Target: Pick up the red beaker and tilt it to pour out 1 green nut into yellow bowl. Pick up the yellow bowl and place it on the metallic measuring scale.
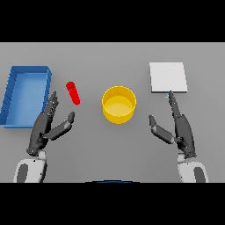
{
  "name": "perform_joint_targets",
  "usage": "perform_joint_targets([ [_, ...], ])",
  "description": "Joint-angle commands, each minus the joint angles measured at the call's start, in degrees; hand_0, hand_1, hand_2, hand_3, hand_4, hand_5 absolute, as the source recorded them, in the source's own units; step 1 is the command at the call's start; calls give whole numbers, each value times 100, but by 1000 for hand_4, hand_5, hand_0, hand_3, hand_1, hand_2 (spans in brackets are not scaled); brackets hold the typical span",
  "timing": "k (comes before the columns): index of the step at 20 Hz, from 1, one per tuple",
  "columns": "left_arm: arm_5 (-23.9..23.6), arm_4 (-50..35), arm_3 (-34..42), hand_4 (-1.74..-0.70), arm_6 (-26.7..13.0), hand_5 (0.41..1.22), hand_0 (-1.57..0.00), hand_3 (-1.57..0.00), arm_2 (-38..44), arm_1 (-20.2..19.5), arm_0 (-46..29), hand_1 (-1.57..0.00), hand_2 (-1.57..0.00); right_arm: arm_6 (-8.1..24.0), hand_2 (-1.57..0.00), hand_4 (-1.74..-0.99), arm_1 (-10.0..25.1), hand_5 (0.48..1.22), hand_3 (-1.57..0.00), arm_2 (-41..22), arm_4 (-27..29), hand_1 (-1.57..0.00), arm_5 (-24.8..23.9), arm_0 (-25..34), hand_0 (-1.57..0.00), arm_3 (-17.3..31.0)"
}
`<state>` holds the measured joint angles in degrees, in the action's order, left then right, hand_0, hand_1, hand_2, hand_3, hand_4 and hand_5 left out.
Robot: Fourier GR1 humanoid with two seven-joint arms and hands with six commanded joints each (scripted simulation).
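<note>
While the left hand (44, 127) rests open near the red beaker (73, 93), the right hand (178, 127) hangs open, empty.

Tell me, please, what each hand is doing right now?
Left hand: open, holding nothing, near the red beaker.
Right hand: open, holding nothing.

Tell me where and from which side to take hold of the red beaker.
Probably grip the red beaker around the middle of its body with the left hand, which is open just below and left of it. It looks slim and slanted, its upper end toward the blue bin, so come in from the lower left, thumb on one long side and fingers on the other.
</note>
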<state>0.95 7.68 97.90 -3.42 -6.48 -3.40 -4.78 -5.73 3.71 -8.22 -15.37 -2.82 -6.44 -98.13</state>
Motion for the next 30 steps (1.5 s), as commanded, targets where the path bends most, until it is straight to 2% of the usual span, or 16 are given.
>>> perform_joint_targets([
  [1,2,45,-16,-1239,16,668,1,1,-25,-10,15,1,1,112,1,-1250,-20,681,1,15,31,1,0,53,1,-14],
  [5,67,-20,-664,-1331,-123,713,1,1,63,69,594,1,1,67,1,-1280,-80,679,1,46,238,1,108,50,1,6],
  [8,67,28,-1121,-1377,85,738,1,1,148,43,897,1,1,47,1,-1304,-45,678,1,119,346,1,140,38,1,-28],
  [9,16,65,-1353,-1379,100,739,1,1,188,74,1077,1,1,-13,1,-1308,-72,679,1,69,317,1,141,-41,1,-69],
  [12,-62,89,-1979,-1369,7,733,1,1,392,24,1582,1,1,108,1,-1329,-32,685,1,168,424,1,164,41,1,-46],
  [14,-79,79,-2379,-1352,221,720,1,1,445,108,1724,1,1,113,1,-1337,-59,687,1,144,388,1,143,32,1,-26],
  [15,-96,60,-2565,-1345,196,718,1,1,523,90,1878,1,1,92,1,-1339,-43,688,1,171,418,1,150,7,1,-36],
  [19,-102,23,-3089,-1323,373,712,1,1,667,95,2300,1,1,148,1,-1338,-56,688,1,173,447,1,161,49,1,-41],
  [20,-97,26,-3128,-1321,419,713,1,1,678,78,2378,1,1,47,1,-1336,-75,688,1,148,444,1,182,-20,1,-9],
  [23,-98,46,-3467,-1314,435,704,1,1,735,71,2691,1,1,80,1,-1332,-19,685,1,204,499,1,186,18,1,-126],
  [24,-96,50,-3651,-1311,475,703,1,1,788,37,2809,1,1,181,1,-1329,-38,684,1,200,501,1,181,79,1,-105],
  [28,-43,23,-3853,-1332,540,715,1,1,819,56,3031,1,1,171,1,-1311,-63,682,1,177,421,1,147,94,1,31],
  [30,-85,19,-4087,-1363,784,735,1,1,859,132,3139,1,1,127,1,-1298,-31,682,1,193,460,1,173,64,1,-53],
])
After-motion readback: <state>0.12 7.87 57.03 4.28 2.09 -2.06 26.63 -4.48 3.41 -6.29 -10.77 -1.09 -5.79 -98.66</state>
